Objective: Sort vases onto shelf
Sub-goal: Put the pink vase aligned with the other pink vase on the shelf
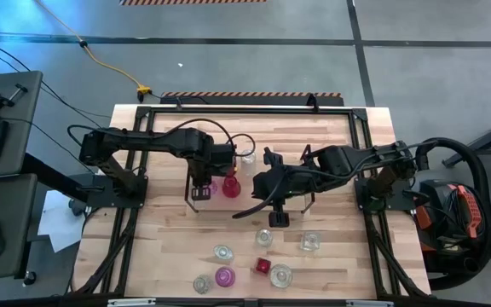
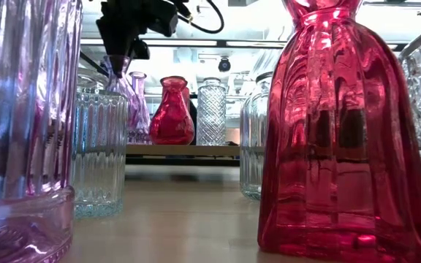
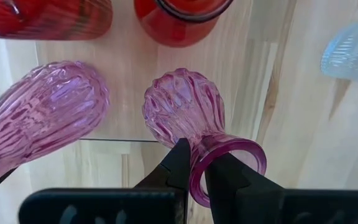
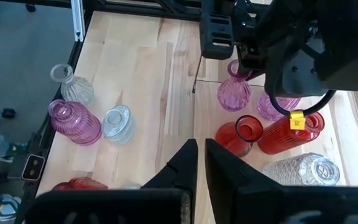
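The left gripper (image 3: pixel 194 171) is pinched shut on the rim of a small pink vase (image 3: pixel 185 112), holding it on the shelf (image 3: pixel 129 68). On the shelf, a second pink vase (image 3: pixel 42 118) is beside it and a red vase (image 3: pixel 182 18) is to the right of it. The right gripper (image 4: pixel 201 158) is closed and empty, hanging over the table near the shelf.
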Tool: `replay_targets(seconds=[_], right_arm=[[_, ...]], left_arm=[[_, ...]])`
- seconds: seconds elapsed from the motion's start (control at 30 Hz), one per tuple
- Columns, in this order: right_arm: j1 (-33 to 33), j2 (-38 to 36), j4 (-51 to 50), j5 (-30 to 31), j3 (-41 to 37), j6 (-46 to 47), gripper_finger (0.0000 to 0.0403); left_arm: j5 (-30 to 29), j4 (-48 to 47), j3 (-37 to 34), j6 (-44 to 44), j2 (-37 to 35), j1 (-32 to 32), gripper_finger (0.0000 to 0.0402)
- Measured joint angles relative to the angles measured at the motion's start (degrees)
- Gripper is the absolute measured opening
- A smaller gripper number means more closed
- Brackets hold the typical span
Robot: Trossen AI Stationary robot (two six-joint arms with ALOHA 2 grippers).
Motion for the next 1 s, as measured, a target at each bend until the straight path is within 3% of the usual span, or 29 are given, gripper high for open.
replay_targets(seconds=[0.53,0.73,1.0], right_arm=[[0.2,0.0,-0.2,0.0,0.0,0.0,0.0016],[0.7,0.0,-0.2,0.0,0.0,-0.2,0.0016],[0.9,0.0,-0.3,0.0,0.0,-0.4,0.0016]], left_arm=[[1.0,0.7,0.0,-0.9,0.2,1.1,0.0019],[0.9,2.6,-4.1,-1.4,0.3,1.2,0.0019],[0.6,3.1,-4.2,-2.0,0.2,1.0,0.0019]])
